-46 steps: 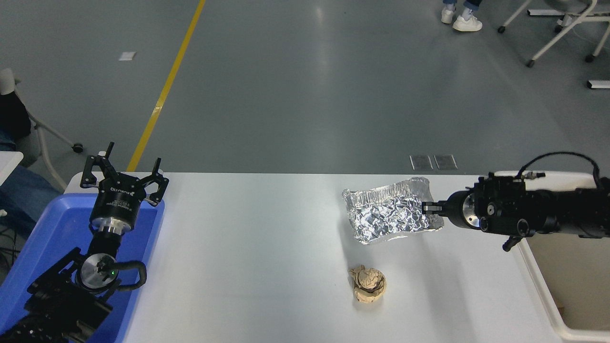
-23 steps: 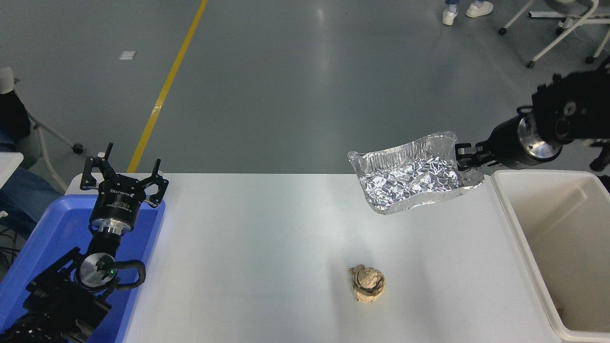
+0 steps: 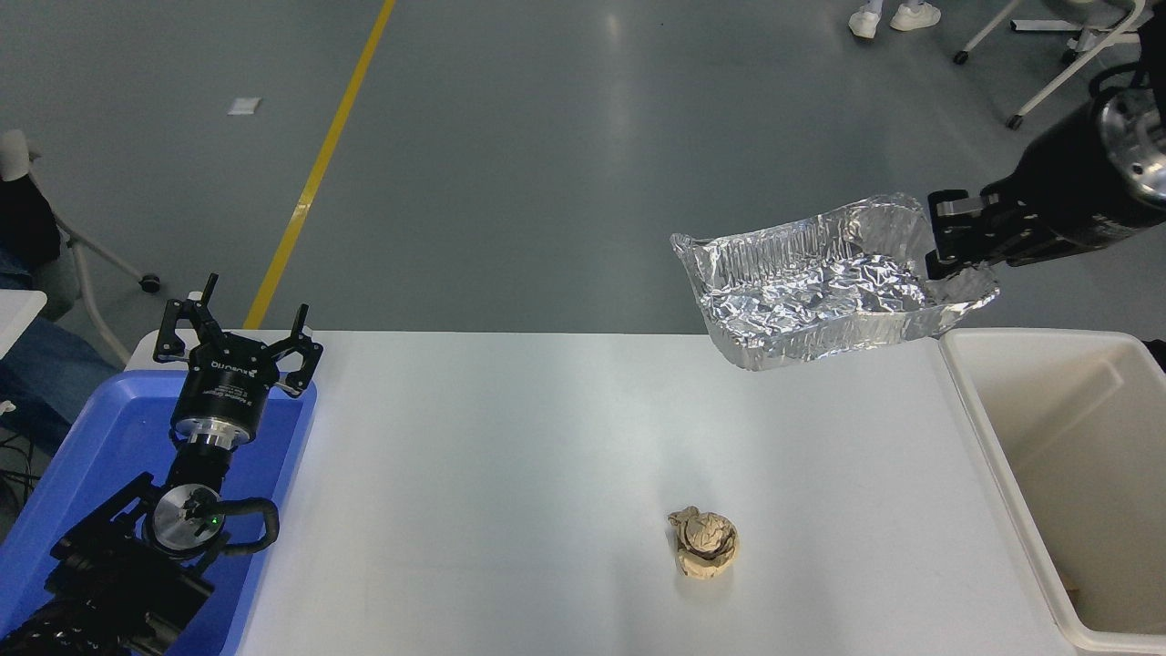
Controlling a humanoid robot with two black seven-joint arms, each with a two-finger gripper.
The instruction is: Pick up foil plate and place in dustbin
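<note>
The shiny, crinkled foil plate (image 3: 820, 292) hangs in the air above the table's far right part, tilted, its left end lowest. My right gripper (image 3: 947, 248) is shut on the plate's right rim and comes in from the upper right. The cream dustbin (image 3: 1048, 437) stands at the table's right end, below and right of the plate; its inside is mostly bare. My left gripper (image 3: 239, 344) is parked open at the lower left, above the blue tray.
A small crumpled brown paper ball (image 3: 703, 543) lies on the white table (image 3: 510, 474) at front centre. A blue plastic tray (image 3: 100, 446) sits at the left end. A person's feet and chair legs show on the floor at the top right.
My right gripper has lifted the foil plate off the table and carried it up and to the right, toward the dustbin. The left arm has not moved.
</note>
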